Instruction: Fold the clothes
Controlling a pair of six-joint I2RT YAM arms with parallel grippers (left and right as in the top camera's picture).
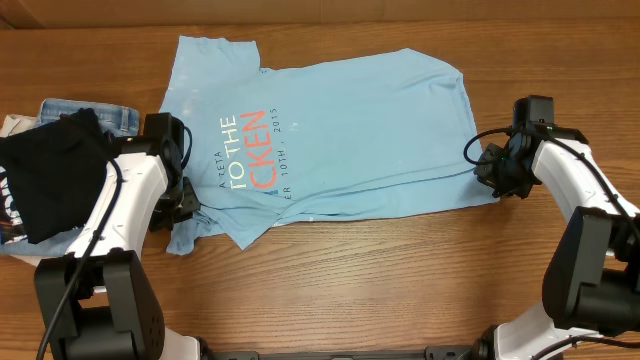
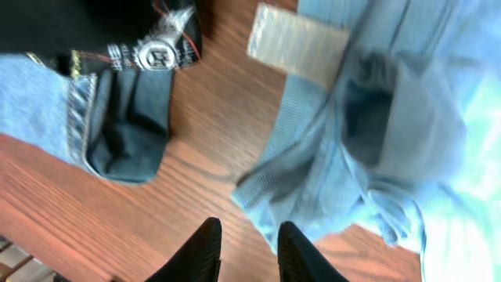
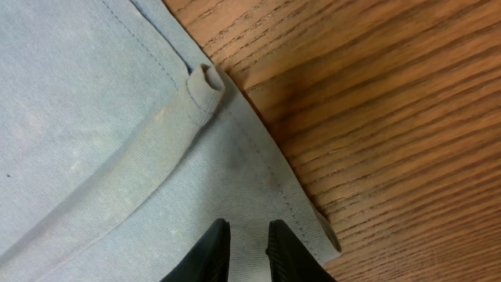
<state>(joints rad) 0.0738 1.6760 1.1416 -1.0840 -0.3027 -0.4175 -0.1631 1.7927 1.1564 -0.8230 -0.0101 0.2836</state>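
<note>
- The shirt (image 1: 350, 120) lies spread across the middle of the overhead frame on the counter (image 1: 400, 300). It is soft sky-blue knit, lightly creased, with one sleeve at the upper left and the hem end at the right.
- Red-orange and white lettering (image 1: 245, 150) runs sideways, left of centre on the shirt.
- The shirt's lower left corner is rumpled and turned over on itself. In the left wrist view it shows as a bunched pocket of cloth with a ribbed band along one edge.
- My left claw (image 2: 249, 249) hangs over bare wood just beside that rumpled cloth. Its black fingers are a little apart with only wood grain between them, gripping nothing.
- The jeans (image 2: 47, 94) fill the upper left of that view: coarse denim, stitched seams and a round metal button (image 2: 153, 55).
- A pale, dull rectangular patch (image 2: 297, 43) sits on the wood at the top, touching the shirt's edge.
- A black garment (image 1: 55, 170) lies over the jeans at the far left of the overhead frame.
- My right claw (image 3: 244, 247) is over the shirt's stitched hem corner, fingers with a narrow gap. I cannot tell whether they pinch the cloth.
- The hem has a small rolled curl (image 3: 205, 82) at its edge.
- The counter is brown wood with strong, straight grain.
</note>
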